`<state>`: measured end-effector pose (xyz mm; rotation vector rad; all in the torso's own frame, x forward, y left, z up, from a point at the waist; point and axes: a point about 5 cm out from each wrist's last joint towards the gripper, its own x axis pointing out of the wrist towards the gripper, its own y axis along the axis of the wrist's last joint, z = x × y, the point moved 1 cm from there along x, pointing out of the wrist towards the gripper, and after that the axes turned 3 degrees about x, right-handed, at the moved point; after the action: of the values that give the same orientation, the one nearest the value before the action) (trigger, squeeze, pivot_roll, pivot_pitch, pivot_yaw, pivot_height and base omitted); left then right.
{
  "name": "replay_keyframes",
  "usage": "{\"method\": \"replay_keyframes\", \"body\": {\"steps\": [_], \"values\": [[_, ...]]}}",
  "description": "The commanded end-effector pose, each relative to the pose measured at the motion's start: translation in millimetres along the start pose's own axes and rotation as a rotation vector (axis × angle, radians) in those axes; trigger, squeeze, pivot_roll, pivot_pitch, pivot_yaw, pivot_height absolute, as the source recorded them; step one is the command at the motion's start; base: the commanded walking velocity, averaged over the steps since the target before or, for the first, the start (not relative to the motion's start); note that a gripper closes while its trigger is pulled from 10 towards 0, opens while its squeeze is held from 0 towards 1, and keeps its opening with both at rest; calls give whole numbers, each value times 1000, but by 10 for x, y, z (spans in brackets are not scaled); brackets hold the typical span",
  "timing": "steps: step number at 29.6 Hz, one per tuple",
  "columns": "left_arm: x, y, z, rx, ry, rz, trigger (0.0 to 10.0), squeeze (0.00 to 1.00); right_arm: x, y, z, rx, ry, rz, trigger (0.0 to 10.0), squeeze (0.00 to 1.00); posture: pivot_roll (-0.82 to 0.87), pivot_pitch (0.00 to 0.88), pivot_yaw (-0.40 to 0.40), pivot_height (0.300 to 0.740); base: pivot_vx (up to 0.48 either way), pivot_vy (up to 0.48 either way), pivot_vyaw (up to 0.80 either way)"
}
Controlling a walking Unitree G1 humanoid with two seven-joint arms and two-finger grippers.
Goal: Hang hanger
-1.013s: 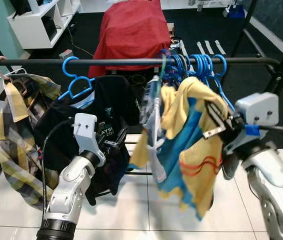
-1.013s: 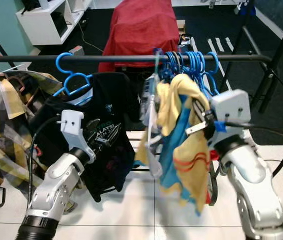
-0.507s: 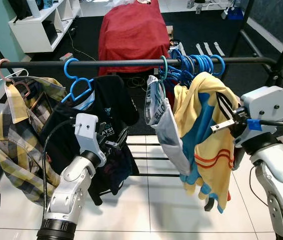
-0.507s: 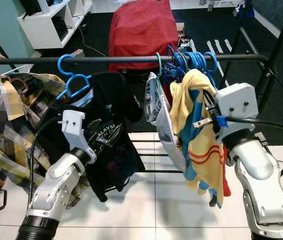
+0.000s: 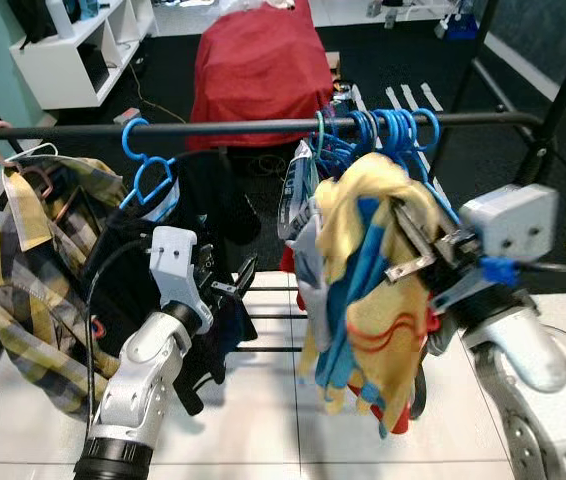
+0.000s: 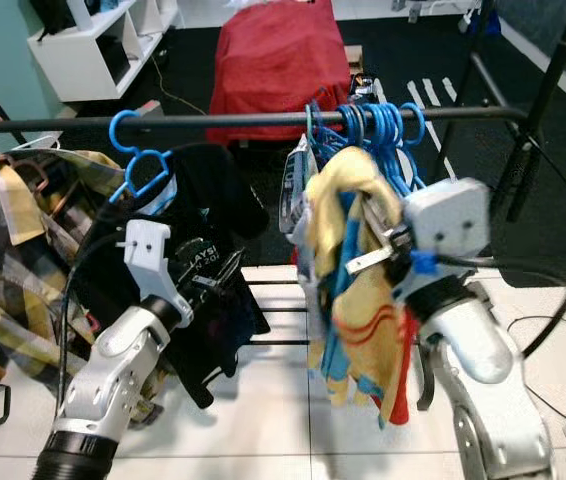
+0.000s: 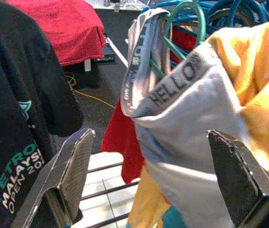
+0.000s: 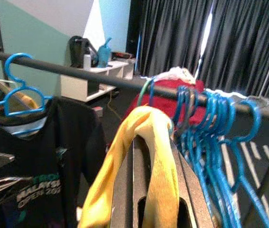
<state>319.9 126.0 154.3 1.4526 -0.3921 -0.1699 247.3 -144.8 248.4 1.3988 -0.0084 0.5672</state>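
- A yellow garment [image 5: 373, 300] with blue and red parts, on which no hanger hook can be made out, hangs lengthwise, top toward 12 o'clock, just below the black clothes rail [image 5: 213, 127]. It sits at centre right of the head views.
- The right gripper [image 5: 418, 255] is at 3 o'clock of the garment, jaws clamped on its upper folds; in the right wrist view the yellow cloth loops over the black fingers [image 8: 146, 190].
- The step in hand appears to be moving the yellow garment by its cloth. Whether any hook of its own is already over the rail cannot be told.
- A cluster of empty blue hangers [image 5: 393, 130] crowds the rail at 12 o'clock of the garment and could snag the cloth.
- A grey garment [image 7: 182, 118] printed "HELLO" hangs on a green hanger [image 7: 191, 12] just beside it, at 9 o'clock.
- The left gripper [image 7: 148, 175] hovers nearby, jaws wide, holding nothing.
- Farther toward 9 o'clock hang a black T-shirt [image 5: 163, 260] and a plaid shirt [image 5: 33, 270].
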Motion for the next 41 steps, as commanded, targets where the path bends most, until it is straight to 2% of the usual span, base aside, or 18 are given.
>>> {"method": "replay_keyframes", "body": {"steps": [1, 4, 6, 7, 11, 13, 16, 17, 19, 22, 27, 30, 32, 33, 35, 36, 38, 41], "values": [[-8, -54, -31, -5, 3, -26, 10000, 0, -40, 44, -125, 5, 43, 21, 0, 0, -179, 161, 85, 740, 0, 0, 0], [-3, -53, -31, -5, 2, -25, 10000, 0, -48, 32, -113, -5, 36, 11, 0, 0, -181, 160, 86, 740, 0, 0, 0], [5, -50, -32, -7, -1, -23, 10000, 0, -63, 20, -59, -54, 11, -5, 0, 0, -183, 159, 87, 740, 0, 0, 0], [9, -48, -35, -10, -2, -21, 10000, 0, -74, 30, 2, -109, -21, -15, 0, 0, -186, 158, 87, 740, 0, 0, 0], [13, -42, -30, -12, -4, -18, 10000, 0, -62, 102, 70, -167, -64, 4, 0, 0, -189, 157, 89, 740, 0, 0, 0], [20, -38, -24, -12, -5, -17, 10000, 0, -9, 258, 127, -198, -105, 59, 0, 0, -190, 157, 92, 740, 0, 0, 0], [24, -37, -26, -12, -5, -17, 10000, 0, 29, 348, 132, -223, -106, 91, 0, 0, -191, 155, 95, 740, 0, 0, 0], [28, -38, -30, -11, -6, -17, 10000, 0, 77, 455, 127, -245, -100, 130, 0, 0, -192, 154, 95, 740, 0, 0, 0], [28, -38, -30, -11, -6, -17, 10000, 0, 77, 455, 127, -245, -100, 130, 0, 0, -192, 154, 95, 740, 0, 0, 0], [33, -42, -28, -10, -7, -16, 10000, 0, 130, 593, 82, -267, -74, 183, 0, 0, -191, 153, 93, 740, 0, 0, 0], [32, -43, -24, -11, -8, -16, 10000, 0, 108, 500, -5, -239, -45, 153, 0, 0, -192, 153, 94, 740, 0, 0, 0], [31, -45, -28, -11, -8, -16, 10000, 0, 79, 381, -99, -186, -18, 106, 0, 0, -191, 154, 94, 740, 0, 0, 0], [31, -45, -28, -11, -8, -16, 10000, 0, 79, 381, -99, -186, -18, 106, 0, 0, -191, 154, 94, 740, 0, 0, 0], [28, -46, -29, -10, -9, -16, 10000, 0, 51, 302, -163, -160, 1, 73, 0, 0, -191, 153, 92, 740, 0, 0, 0], [28, -46, -29, -10, -9, -16, 10000, 0, 51, 302, -163, -160, 1, 73, 0, 0, -191, 153, 92, 740, 0, 0, 0], [25, -48, -30, -10, -10, -16, 10000, 0, 16, 231, -226, -141, 20, 43, 0, 0, -190, 152, 90, 740, 0, 0, 0], [25, -48, -30, -10, -10, -16, 10000, 0, 16, 231, -226, -141, 20, 43, 0, 0, -190, 152, 90, 740, 0, 0, 0], [26, -54, -22, -14, -17, -17, 10000, 0, -69, 95, -302, -124, 42, -28, 0, 0, -192, 147, 89, 740, 0, 0, 0]]}}
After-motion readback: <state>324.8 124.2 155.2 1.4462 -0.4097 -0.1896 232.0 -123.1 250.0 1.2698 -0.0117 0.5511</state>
